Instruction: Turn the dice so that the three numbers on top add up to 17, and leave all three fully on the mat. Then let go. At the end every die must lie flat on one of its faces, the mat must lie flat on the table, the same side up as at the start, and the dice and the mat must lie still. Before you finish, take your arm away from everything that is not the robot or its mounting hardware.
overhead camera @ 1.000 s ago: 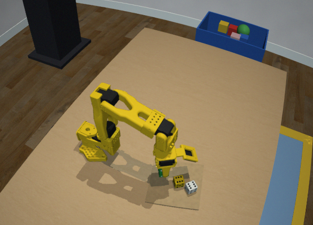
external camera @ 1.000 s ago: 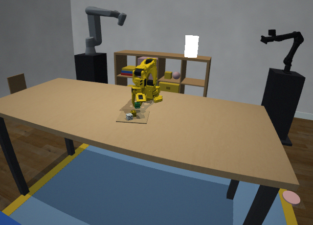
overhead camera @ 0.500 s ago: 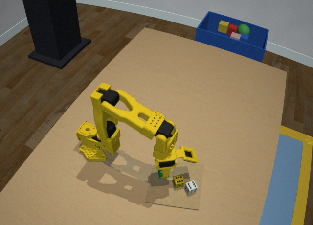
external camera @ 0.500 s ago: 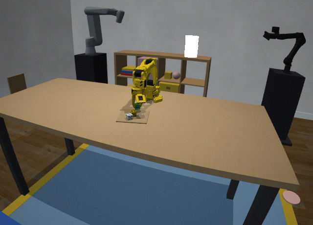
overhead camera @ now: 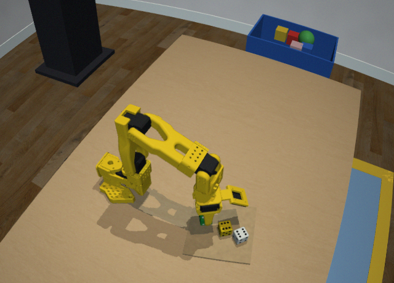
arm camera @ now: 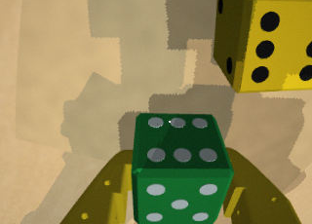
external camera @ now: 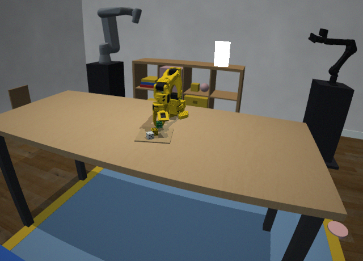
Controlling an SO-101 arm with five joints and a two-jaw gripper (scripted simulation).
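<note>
The jaws of the gripper are a little open, gripping the green die by the mat. Yellow die and white die, at 4 o'clock from it in the top view, show 6 each; next should be lowering green with 5 up, then release.

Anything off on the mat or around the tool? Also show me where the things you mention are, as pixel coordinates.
Nothing looks damaged or spilled. The white die (overhead camera: 240, 235) (external camera: 150, 135) sits slightly askew to the yellow die (overhead camera: 225, 228) (external camera: 154, 131). The tool (overhead camera: 205, 222) (external camera: 158, 124) (arm camera: 180, 190) grips the green die (overhead camera: 201, 220) (external camera: 159, 124) (arm camera: 181, 168), as the task would need.
</note>
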